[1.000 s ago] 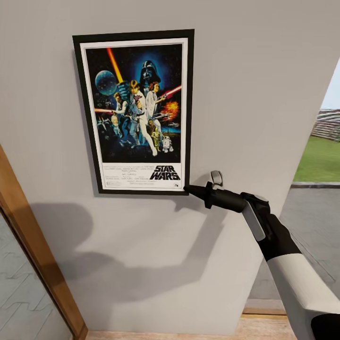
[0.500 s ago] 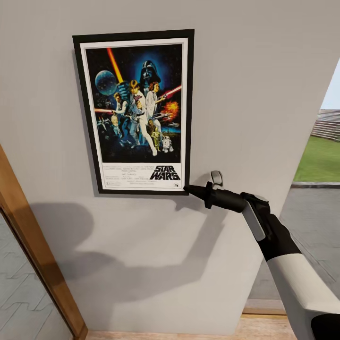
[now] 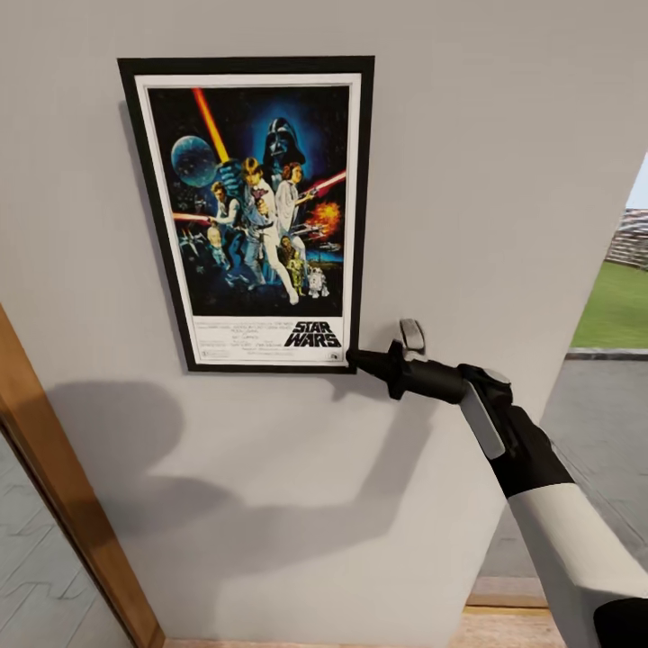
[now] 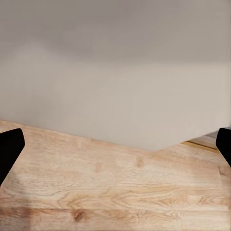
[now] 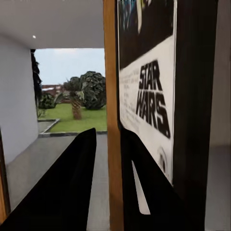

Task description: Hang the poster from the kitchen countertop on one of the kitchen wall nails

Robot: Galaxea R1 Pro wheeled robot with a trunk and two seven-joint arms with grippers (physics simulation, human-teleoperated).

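On the kitchen wall (image 3: pixel 504 135), the poster (image 3: pixel 247 216) hangs upright and flat against the plaster, its logo at the bottom, and it sits a touch wider and further to the left in my head view than it did half a second ago. The wooden door frame (image 3: pixel 63 486) and the opening to the lawn (image 3: pixel 621 297) have slid as well, so I read the change as my head or trunk moving and not the poster itself. My right gripper (image 3: pixel 382 353) has kept its place, its dark tip just at the poster's lower right corner. In the right wrist view the jaws stand apart with only the far room between them, and the poster's black frame runs alongside one finger (image 5: pixel 144 192), not inside the grip. My left gripper (image 4: pixel 115 147) hangs low with jaws wide apart and holding nothing, above the pale wood floor (image 4: pixel 115 197) at the foot of the wall. I judge that the hanging is done or all but done, since the poster appears to carry its own weight. Whatever nail bears it is hidden behind the frame. The one hazard I see is the right arm, because a careless pull away could brush that corner and knock the poster crooked or off. The door frame sits well to the left, out of the way.
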